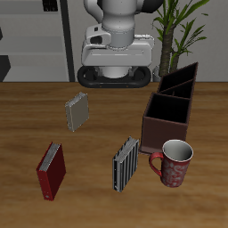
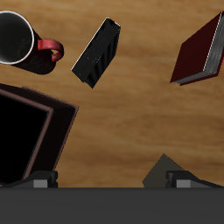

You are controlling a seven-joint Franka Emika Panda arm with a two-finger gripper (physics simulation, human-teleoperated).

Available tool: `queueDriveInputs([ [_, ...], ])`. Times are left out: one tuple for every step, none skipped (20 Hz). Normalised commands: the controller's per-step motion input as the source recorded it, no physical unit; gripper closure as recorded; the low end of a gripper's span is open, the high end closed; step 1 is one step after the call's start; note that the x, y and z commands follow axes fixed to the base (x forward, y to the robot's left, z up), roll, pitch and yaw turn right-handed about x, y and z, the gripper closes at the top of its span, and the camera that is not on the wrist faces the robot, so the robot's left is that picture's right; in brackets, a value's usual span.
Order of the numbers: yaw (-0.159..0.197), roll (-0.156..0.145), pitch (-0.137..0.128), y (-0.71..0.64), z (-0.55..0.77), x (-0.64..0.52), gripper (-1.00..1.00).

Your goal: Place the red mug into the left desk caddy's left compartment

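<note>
The red mug (image 1: 175, 165) stands upright near the table's front edge, white inside, just in front of the left desk caddy (image 1: 174, 102). The caddy is a long dark reddish-brown box. Its narrower left compartment with tall sloping walls (image 1: 182, 80) is the end farthest from the mug. In the wrist view the mug (image 2: 19, 42) and a corner of the caddy (image 2: 31, 131) show far below. My gripper (image 2: 114, 182) is open and empty, high above the table near the robot's base. Only its fingertips (image 2: 39, 180) show.
A black-and-white striped book (image 1: 126, 163) stands beside the mug and also shows in the wrist view (image 2: 98, 52). A red book (image 1: 52, 169) stands near the front edge. A small grey book (image 1: 77, 111) stands mid-table. A potted plant (image 1: 183, 27) is behind the caddy.
</note>
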Motion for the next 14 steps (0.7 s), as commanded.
queueDriveInputs([
  [-0.017, -0.058, -0.013, -0.05, 0.06, 0.48, -1.0],
  [-0.047, -0.042, 0.026, 0.05, 0.04, 0.45, -1.0],
  [0.026, -0.051, -0.037, 0.08, 0.07, 0.49, -1.0],
  [0.023, -0.057, -0.017, 0.16, 0.08, 0.49, -1.0],
  [-0.025, -0.023, 0.001, 0.1, 0.04, 0.36, -1.0],
  [0.0, 0.0, 0.0, 0.0, 0.0, 0.0, -1.0],
  [-0.075, -0.031, -0.014, 0.25, 0.15, 0.68, -1.0],
  [0.04, -0.028, -0.036, 0.29, 0.11, 0.49, -1.0],
  [-0.03, 0.009, 0.024, 0.31, 0.05, 0.57, -1.0],
  [0.004, 0.015, -0.039, 0.44, 0.13, 0.46, -1.0],
  [0.053, 0.001, -0.071, 0.45, 0.15, 0.44, -1.0],
  [-0.014, -0.008, -0.017, 0.41, 0.09, 0.49, -1.0],
  [0.0, 0.0, 0.0, -0.07, -0.01, -0.02, -1.0],
  [0.019, 0.011, -0.05, 0.59, 0.07, 0.41, -1.0],
])
